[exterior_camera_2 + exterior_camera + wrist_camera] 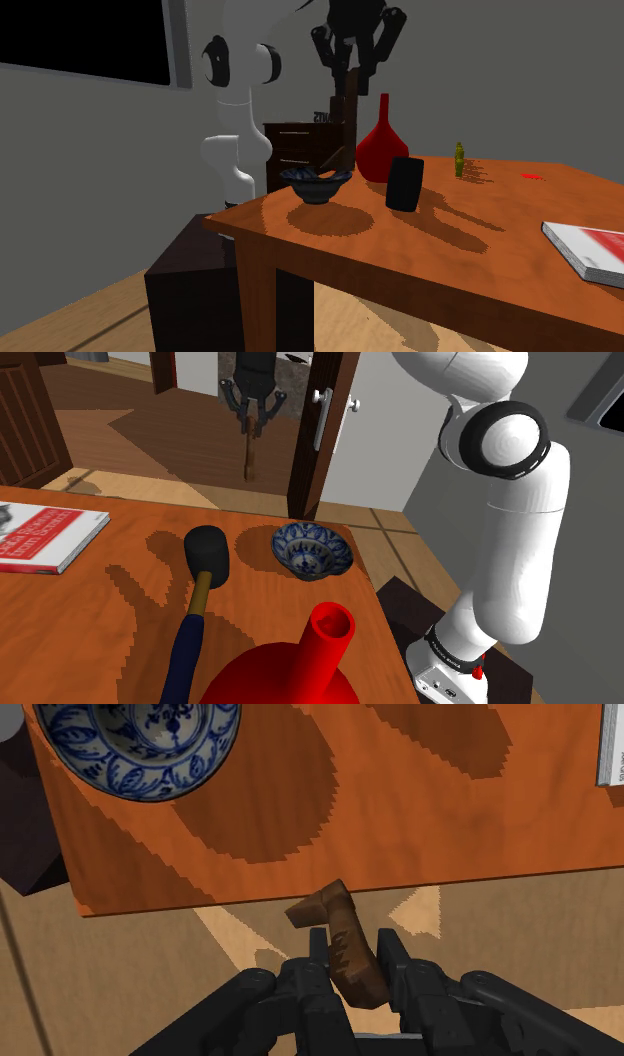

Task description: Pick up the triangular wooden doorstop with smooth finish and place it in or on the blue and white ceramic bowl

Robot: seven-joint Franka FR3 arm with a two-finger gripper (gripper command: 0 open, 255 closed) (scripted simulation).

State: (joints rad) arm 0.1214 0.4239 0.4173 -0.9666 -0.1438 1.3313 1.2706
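The jaws grip the brown wooden doorstop (340, 944), its long axis pointing out from them (just beyond the counter (420, 824) edge). The blue-and-white bowl (125, 776) sits inboard, off to one side.

book cover (45, 537): white lettering on a red band, too blurred to read
dresser top (322, 118): small dark letter-like shapes, not legible

The brown surface (90, 622) carried a blue-and-white bowl (313, 549) near one corner, a black-headed mallet (208, 552) just beside it, a red vase (325, 642), a red-and-white book (45, 537) well apart, and a small green bottle (459, 159).
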